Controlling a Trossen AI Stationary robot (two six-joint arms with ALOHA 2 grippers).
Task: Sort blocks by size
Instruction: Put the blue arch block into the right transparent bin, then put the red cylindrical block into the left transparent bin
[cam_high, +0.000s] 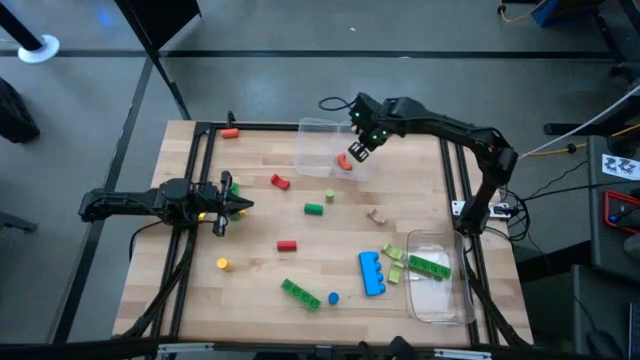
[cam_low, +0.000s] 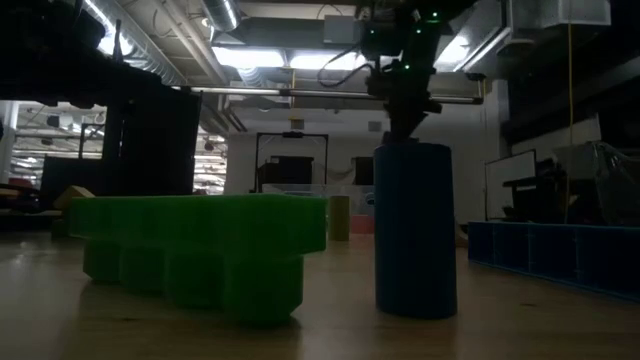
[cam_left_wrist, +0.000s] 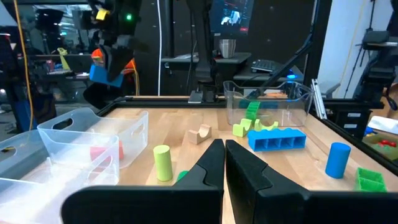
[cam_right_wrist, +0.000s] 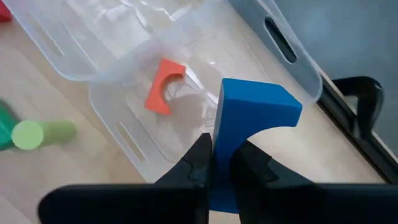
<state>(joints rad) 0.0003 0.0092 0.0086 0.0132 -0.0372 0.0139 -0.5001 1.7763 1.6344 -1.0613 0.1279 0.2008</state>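
My right gripper (cam_high: 357, 150) hangs over the far clear container (cam_high: 318, 132) and is shut on a blue arch-shaped block (cam_right_wrist: 249, 118). An orange arch block (cam_right_wrist: 163, 84) lies on that container's floor. My left gripper (cam_left_wrist: 224, 163) is shut and empty at the table's left side, also in the high view (cam_high: 238, 207). Loose on the table lie red blocks (cam_high: 280, 181), a green cylinder (cam_high: 314, 209), a yellow block (cam_high: 222, 263), a green brick (cam_high: 300, 293), a blue cylinder (cam_high: 333, 297) and a blue studded brick (cam_high: 372, 272). My right gripper pinches the blue arch block between its two fingers by one end (cam_right_wrist: 219, 163). The rest of the block sticks out past the fingertips. The fingers slant down from above. The block is lifted clear, over the far container's open top.
A second clear container (cam_high: 452, 300) at the near right holds a green brick (cam_high: 430, 265), with lime blocks (cam_high: 392, 258) beside it. A tan arch block (cam_high: 376, 214) lies mid-table. A red block (cam_high: 230, 132) lies at the far left. Black frame rails (cam_high: 200, 160) run along both sides.
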